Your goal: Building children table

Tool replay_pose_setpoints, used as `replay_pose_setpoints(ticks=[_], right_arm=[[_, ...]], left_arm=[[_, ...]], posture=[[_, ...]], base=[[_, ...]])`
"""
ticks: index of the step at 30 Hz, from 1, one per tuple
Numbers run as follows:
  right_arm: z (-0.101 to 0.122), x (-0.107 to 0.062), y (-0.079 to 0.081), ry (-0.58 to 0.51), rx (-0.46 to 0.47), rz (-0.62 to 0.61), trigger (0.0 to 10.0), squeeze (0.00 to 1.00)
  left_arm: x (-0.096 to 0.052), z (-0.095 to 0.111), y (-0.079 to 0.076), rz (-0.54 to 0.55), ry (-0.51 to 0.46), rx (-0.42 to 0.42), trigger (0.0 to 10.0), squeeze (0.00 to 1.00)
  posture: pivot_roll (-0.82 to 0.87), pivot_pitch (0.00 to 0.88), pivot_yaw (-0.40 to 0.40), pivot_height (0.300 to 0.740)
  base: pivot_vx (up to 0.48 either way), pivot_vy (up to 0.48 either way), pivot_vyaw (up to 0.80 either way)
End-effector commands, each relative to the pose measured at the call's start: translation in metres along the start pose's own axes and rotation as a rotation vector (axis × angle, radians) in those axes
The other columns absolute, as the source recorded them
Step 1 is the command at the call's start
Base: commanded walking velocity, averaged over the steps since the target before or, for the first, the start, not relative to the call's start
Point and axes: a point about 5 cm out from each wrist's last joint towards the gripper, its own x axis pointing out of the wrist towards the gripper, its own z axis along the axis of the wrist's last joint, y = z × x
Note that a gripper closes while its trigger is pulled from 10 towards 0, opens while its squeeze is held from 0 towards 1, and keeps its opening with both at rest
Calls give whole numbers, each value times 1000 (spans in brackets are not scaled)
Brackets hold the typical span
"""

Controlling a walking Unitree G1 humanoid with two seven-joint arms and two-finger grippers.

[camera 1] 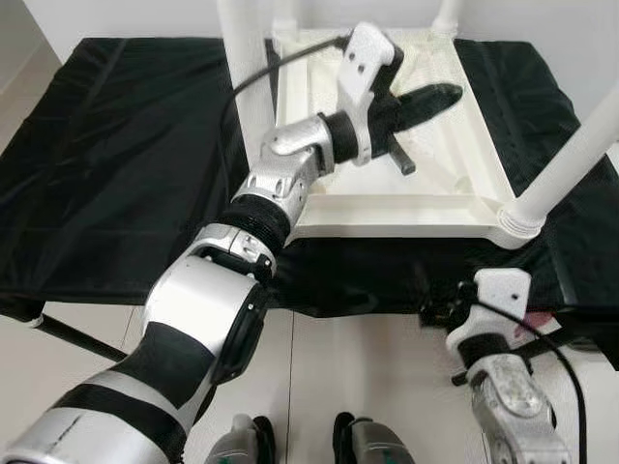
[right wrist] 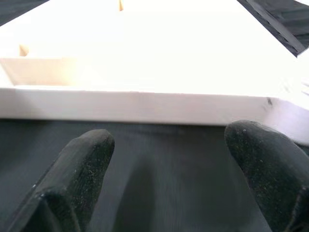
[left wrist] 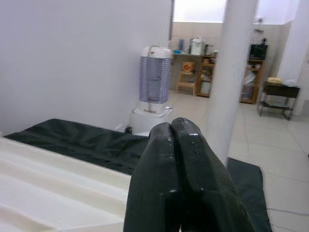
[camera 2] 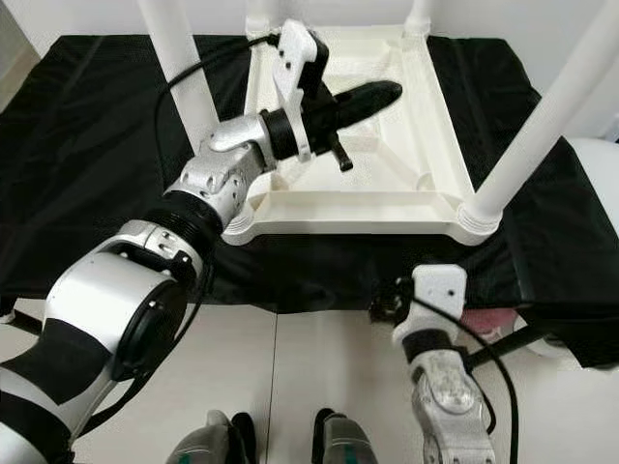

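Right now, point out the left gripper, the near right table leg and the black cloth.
left gripper [camera 1: 453, 94], left eye view, fingertips.
table leg [camera 1: 571, 159], left eye view, mid shaft.
black cloth [camera 1: 116, 164], left eye view, bare left part.

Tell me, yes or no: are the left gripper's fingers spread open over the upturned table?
No: in the left wrist view the left gripper has its two black fingers pressed together.

L arm extended fwd, left gripper [camera 1: 447, 95] fingers pressed together, empty. R arm low, right gripper [right wrist: 166, 169] fingers spread apart.
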Motion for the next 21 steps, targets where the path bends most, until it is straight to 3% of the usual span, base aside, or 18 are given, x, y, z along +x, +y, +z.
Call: replay_pose_setpoints(ticks=[1,3,4,5,6,7,9,10,11,13,15,18,21], right_arm=[[1,6,-5,3,-7,-8,10000,0],[4,11,-5,-14,-12,2,10000,0],[4,11,-5,-14,-12,2,10000,0],[3,10,-5,-11,-13,8,10000,0],[3,10,-5,-11,-13,8,10000,0],[1,8,-5,-1,-14,11,10000,0],[-1,6,-4,6,-15,13,10000,0],[-4,2,-3,21,-11,13,10000,0],[-4,2,-3,21,-11,13,10000,0],[-9,-4,-2,44,-6,15,10000,0],[-9,-4,-2,44,-6,15,10000,0],[-12,-9,-2,58,-9,17,10000,0],[-12,-9,-2,59,-9,17,10000,0]], left_arm=[[-2,-16,-17,-193,117,116,0,0],[-4,-31,-21,-192,256,266,0,0],[-4,-31,-21,-192,256,266,0,0],[-11,-43,-23,-212,362,330,10000,0],[-11,-43,-23,-212,362,330,10000,0],[-20,-54,-24,-231,448,357,10000,122],[-26,-60,-25,-243,501,367,10000,122],[-35,-70,-27,-254,564,354,10000,1000],[-35,-70,-27,-254,564,354,10000,1000],[-48,-83,-25,-240,674,365,10000,1000],[-48,-83,-25,-240,674,365,10000,1000],[-75,-92,-18,-300,832,421,10000,1000],[-81,-92,-17,-321,849,428,10000,1000]], posture=[[-159,168,44,740],[-155,167,43,740],[-155,167,43,740],[-148,166,40,740],[-148,166,40,740],[-137,165,37,740],[-137,165,37,740],[-127,164,33,740],[-127,164,33,740],[-124,162,33,740],[-124,162,33,740],[-113,159,44,740],[-113,159,44,740]], base=[[0,0,0],[0,0,0],[0,0,0],[0,0,0],[0,0,0],[0,0,0],[0,0,0],[0,0,0],[0,0,0],[0,0,0],[0,0,0],[0,0,0],[0,0,0]])
